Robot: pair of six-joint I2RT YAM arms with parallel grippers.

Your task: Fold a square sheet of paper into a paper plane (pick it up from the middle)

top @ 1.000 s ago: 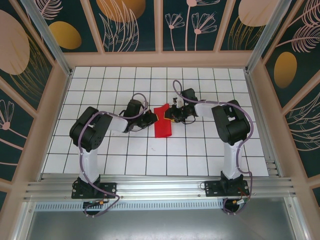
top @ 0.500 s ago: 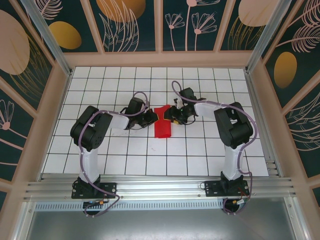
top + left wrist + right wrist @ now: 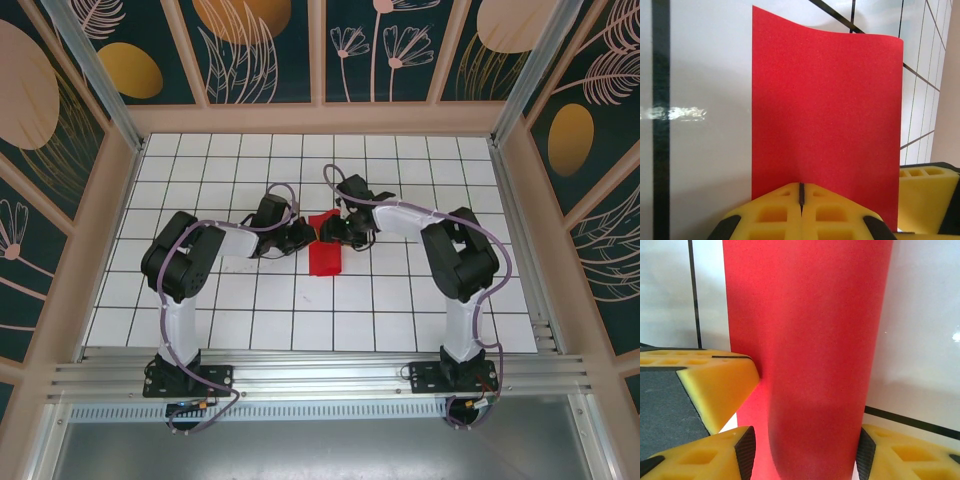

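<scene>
The square sheet of paper (image 3: 325, 258) is bright red and lies on the white grid table, folded over into a narrow strip whose far end curls up. In the left wrist view the paper (image 3: 825, 100) stretches away flat from my left gripper (image 3: 801, 187). That gripper is shut, and its yellow tips rest on the sheet's near part. In the right wrist view the curled-up fold of the paper (image 3: 810, 315) stands between the fingers of my right gripper (image 3: 804, 450), which is open around it. From above, the left gripper (image 3: 305, 236) and right gripper (image 3: 335, 230) meet at the sheet's far end.
A yellow finger of the right gripper (image 3: 927, 195) sits just right of the sheet, and the left gripper's finger (image 3: 715, 385) lies close at the left. Wooden walls (image 3: 320, 118) with patterned panels ring the white grid table (image 3: 400, 300).
My right gripper has opened wider and slid left over the sheet's far end. The raised red flap now looks lower and smaller. The left gripper stays shut in place.
</scene>
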